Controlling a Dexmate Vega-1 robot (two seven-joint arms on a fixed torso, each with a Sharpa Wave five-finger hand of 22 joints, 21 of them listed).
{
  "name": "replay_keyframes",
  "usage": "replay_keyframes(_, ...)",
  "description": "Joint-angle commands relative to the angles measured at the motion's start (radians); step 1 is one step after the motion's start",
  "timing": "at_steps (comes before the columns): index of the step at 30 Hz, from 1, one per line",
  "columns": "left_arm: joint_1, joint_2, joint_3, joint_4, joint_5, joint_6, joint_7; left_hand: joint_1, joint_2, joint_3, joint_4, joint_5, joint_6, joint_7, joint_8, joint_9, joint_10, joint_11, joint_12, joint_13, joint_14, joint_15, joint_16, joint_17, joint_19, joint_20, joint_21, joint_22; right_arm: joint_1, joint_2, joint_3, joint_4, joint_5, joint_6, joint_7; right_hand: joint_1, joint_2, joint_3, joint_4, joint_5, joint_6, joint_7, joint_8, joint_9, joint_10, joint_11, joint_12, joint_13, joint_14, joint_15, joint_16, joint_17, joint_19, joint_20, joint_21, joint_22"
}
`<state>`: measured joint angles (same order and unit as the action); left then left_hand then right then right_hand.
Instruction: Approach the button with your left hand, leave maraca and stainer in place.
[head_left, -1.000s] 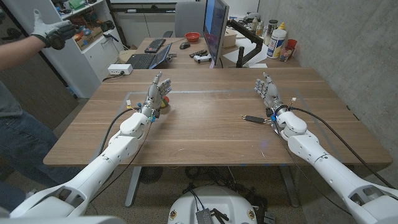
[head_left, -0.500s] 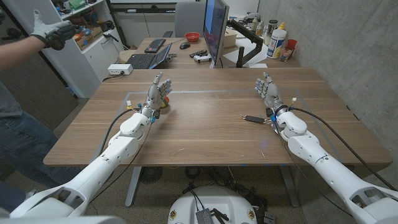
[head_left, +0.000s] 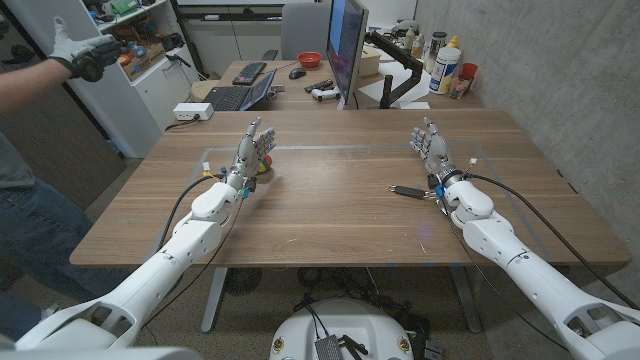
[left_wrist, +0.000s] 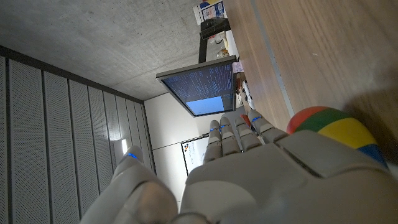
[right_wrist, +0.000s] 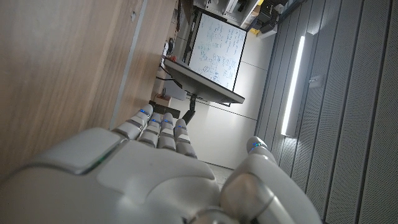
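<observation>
My left hand stands on its edge at the table's far left, fingers stretched out and apart, holding nothing. A round object striped red, green, yellow and blue lies right beside it, close to the palm; the left wrist view shows this object just past the little-finger edge of my left hand. I cannot tell whether it is the button or the maraca. My right hand stands upright at the far right, fingers extended and empty. A small black elongated object lies on the table near my right wrist.
A monitor stands on the desk behind the table, with a laptop and a white power box to its left. A person reaches a gloved hand in at the left edge. Bare wooden table lies between my hands.
</observation>
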<state>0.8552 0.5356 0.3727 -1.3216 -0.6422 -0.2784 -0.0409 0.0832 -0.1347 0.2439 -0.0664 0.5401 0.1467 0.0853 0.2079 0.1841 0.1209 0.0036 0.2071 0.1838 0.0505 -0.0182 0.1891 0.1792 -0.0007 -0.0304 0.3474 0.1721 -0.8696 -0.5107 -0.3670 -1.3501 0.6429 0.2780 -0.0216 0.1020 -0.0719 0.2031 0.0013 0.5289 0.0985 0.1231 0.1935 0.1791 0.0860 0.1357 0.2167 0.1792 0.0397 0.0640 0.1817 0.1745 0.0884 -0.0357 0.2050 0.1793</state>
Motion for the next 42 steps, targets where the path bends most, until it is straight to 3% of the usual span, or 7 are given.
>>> replay_keyframes(1, -0.014, -0.006, 0.011, 0.017, 0.018, -0.027, -0.016, 0.014, -0.005, 0.001, -0.008, 0.006, 0.011, -0.002, -0.001, 0.002, 0.004, 0.000, 0.001, 0.004, 0.009, 0.007, 0.006, 0.003, -0.001, -0.045, -0.005, 0.004, -0.010, 0.001, 0.001, -0.017, -0.007, -0.007, -0.023, 0.006, 0.006, -0.002, 0.000, 0.007, 0.006, 0.020, 0.002, 0.003, 0.006, 0.000, -0.001, 0.003, 0.005, 0.006, 0.007, 0.005, 0.011, -0.012, 0.004, 0.005)
replay_keyframes(23, -0.029, 0.018, 0.017, 0.059, 0.054, -0.091, -0.066, 0.030, -0.002, 0.001, -0.018, 0.013, 0.015, -0.001, -0.001, 0.002, 0.005, 0.000, 0.000, 0.004, 0.013, 0.007, 0.006, 0.002, 0.000, -0.041, -0.015, 0.004, -0.028, -0.005, 0.005, -0.049, -0.011, -0.026, -0.056, 0.006, 0.009, -0.007, -0.001, 0.011, 0.007, 0.020, 0.001, 0.003, 0.007, 0.001, -0.002, 0.003, 0.007, 0.008, 0.007, 0.005, 0.011, -0.008, 0.004, 0.005)
replay_keyframes(42, -0.035, 0.042, 0.012, 0.119, 0.086, -0.175, -0.109, 0.046, 0.002, 0.001, -0.027, 0.020, 0.017, -0.001, -0.002, 0.003, 0.011, -0.001, 0.001, 0.004, 0.020, 0.008, 0.007, 0.003, 0.006, -0.037, -0.022, 0.004, 0.006, 0.011, -0.015, -0.032, -0.019, -0.055, -0.059, 0.006, 0.010, -0.012, -0.002, 0.014, 0.006, 0.019, 0.000, 0.003, 0.006, -0.002, -0.004, 0.003, 0.009, 0.008, 0.006, 0.006, 0.010, -0.005, 0.003, 0.006)
